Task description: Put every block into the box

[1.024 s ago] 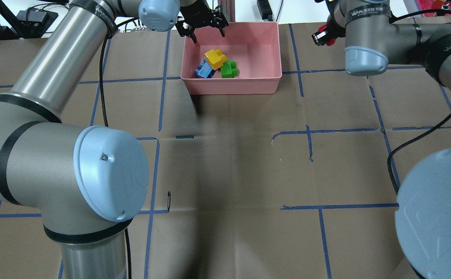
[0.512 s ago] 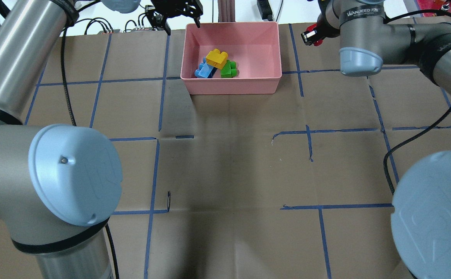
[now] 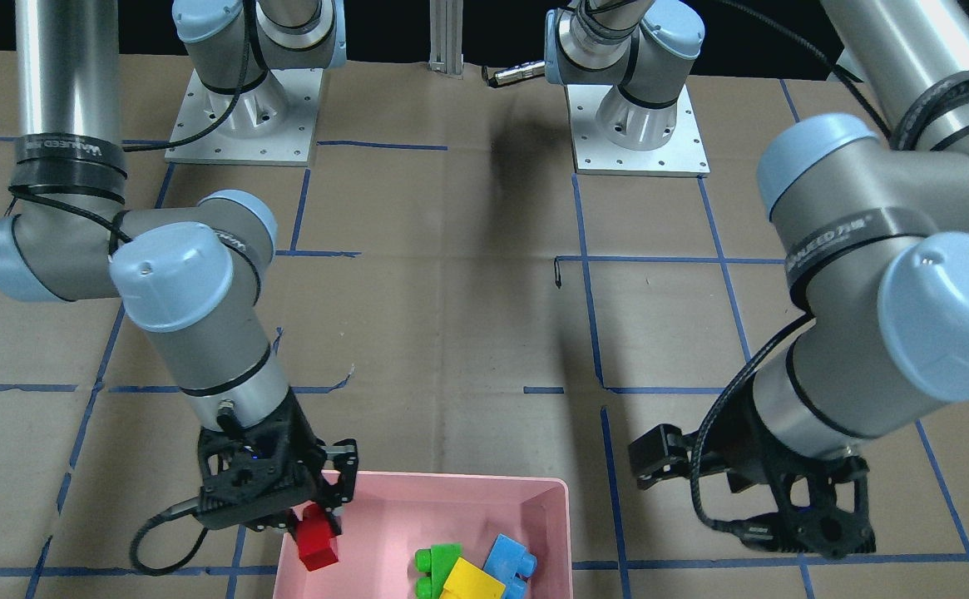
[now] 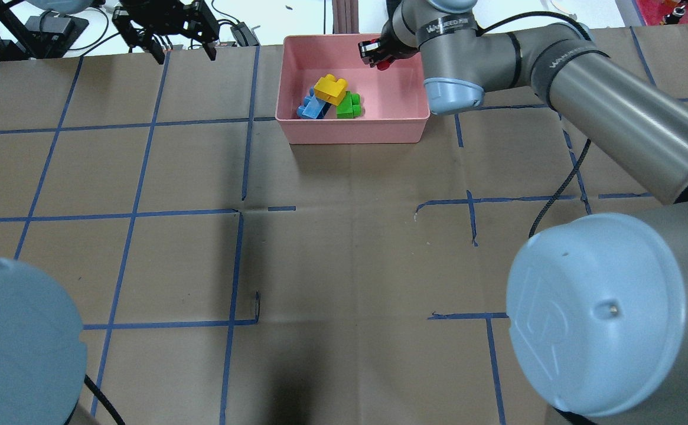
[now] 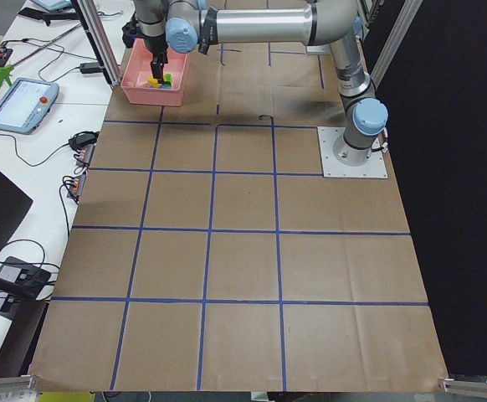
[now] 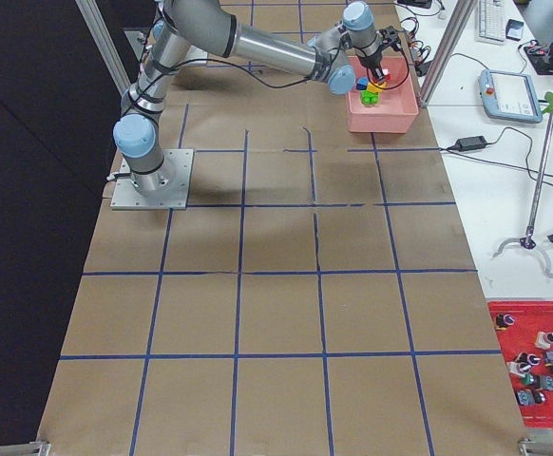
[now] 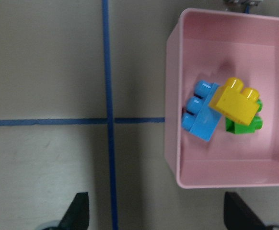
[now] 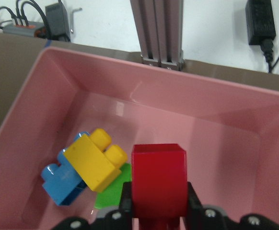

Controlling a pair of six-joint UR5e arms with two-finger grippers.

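The pink box [image 4: 355, 133] stands at the table's far edge. In it the yellow brick [image 4: 329, 89] leans on the light blue brick [image 4: 312, 108] and the green brick [image 4: 349, 105]. My right gripper [image 4: 376, 54] is shut on the red brick [image 8: 158, 179] and holds it above the box's far right part; it also shows in the front view [image 3: 316, 545]. My left gripper [image 4: 183, 58] is open and empty, above the table's far edge to the left of the box. Its wrist view shows the box [image 7: 173, 96] and the three bricks from above.
An aluminium post [image 4: 344, 15] stands just behind the box. Cables and power adapters [image 4: 54, 26] lie behind the far table edge. Blue tape lines grid the brown table. A red tray of parts [image 6: 533, 361] sits on the side bench.
My right gripper has moved left with the red brick, from beside the box to over it. My left gripper has moved left, away from the box, still open.
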